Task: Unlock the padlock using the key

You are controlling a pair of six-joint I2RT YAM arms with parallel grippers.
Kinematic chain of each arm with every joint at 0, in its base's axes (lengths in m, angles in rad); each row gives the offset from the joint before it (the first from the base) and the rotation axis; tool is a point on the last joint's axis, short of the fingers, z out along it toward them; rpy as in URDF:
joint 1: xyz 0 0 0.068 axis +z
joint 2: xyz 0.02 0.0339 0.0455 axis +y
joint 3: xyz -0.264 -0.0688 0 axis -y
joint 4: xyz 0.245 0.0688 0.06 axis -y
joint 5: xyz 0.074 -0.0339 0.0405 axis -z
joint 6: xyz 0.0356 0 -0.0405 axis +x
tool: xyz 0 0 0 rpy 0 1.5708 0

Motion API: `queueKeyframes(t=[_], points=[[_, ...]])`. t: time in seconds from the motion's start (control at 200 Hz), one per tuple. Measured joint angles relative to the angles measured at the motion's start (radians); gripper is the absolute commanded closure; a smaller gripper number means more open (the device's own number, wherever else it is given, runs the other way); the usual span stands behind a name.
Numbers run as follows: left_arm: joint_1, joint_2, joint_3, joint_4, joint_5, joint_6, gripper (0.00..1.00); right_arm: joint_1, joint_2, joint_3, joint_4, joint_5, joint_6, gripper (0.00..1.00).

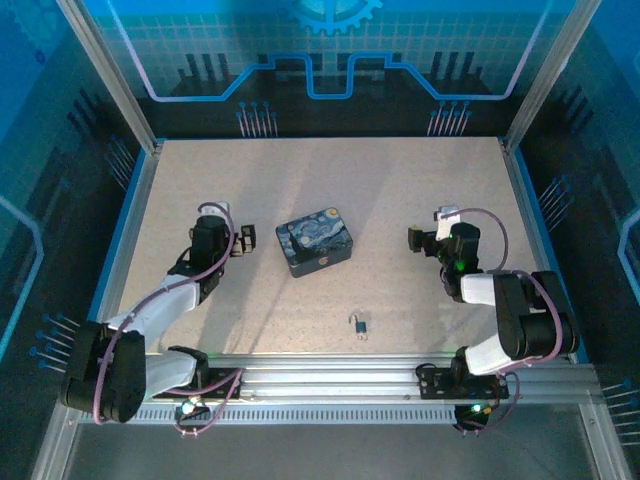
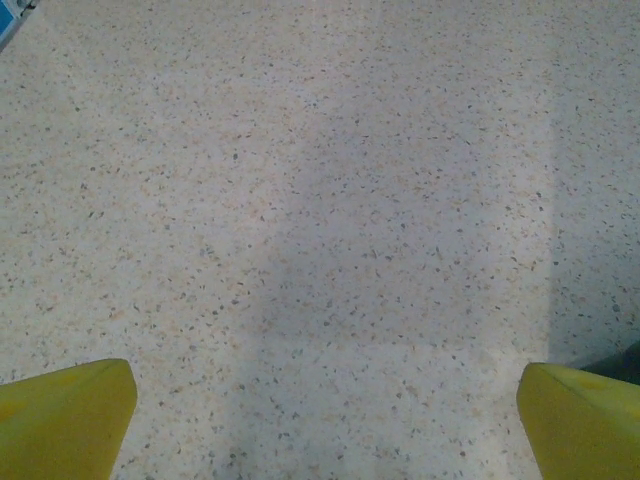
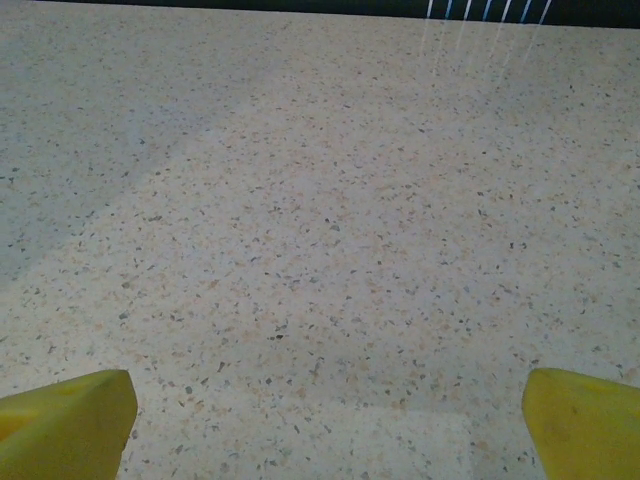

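Observation:
The tiny silvery padlock [image 1: 357,322] lies on the speckled table near the front edge, between the two arms. A thin greyish speck touching its near side looks like the key [image 1: 362,335], but it is too small to separate clearly. My left gripper [image 1: 243,241] hovers left of the painted tin, well back and left of the padlock. In the left wrist view the left gripper [image 2: 325,405] is open, its yellow fingertips [image 2: 70,415] wide apart over bare table. My right gripper [image 1: 415,240] sits back and right of the padlock. The right wrist view has it [image 3: 325,410] open over bare table too.
A blue-and-yellow swirly painted tin box [image 1: 316,242] stands mid-table between the grippers, behind the padlock. Metal rails [image 1: 330,378] run along the front edge. Frame posts and blue walls close in the left, right and back sides.

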Motion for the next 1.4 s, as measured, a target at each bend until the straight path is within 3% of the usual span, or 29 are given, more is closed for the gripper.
queueKeyframes(t=[0.34,0.885,1.401], points=[[0.022,0.079,-0.048,0.242,0.001,0.103,0.01,0.0,0.0,0.0,0.014,0.0,0.0,0.0],[0.053,0.275,-0.171,0.673,0.039,0.152,0.01,0.0,0.0,0.0,0.014,0.0,0.0,0.0],[0.114,0.365,-0.188,0.791,0.132,0.146,0.01,0.0,0.0,0.0,0.014,0.0,0.0,0.0]])
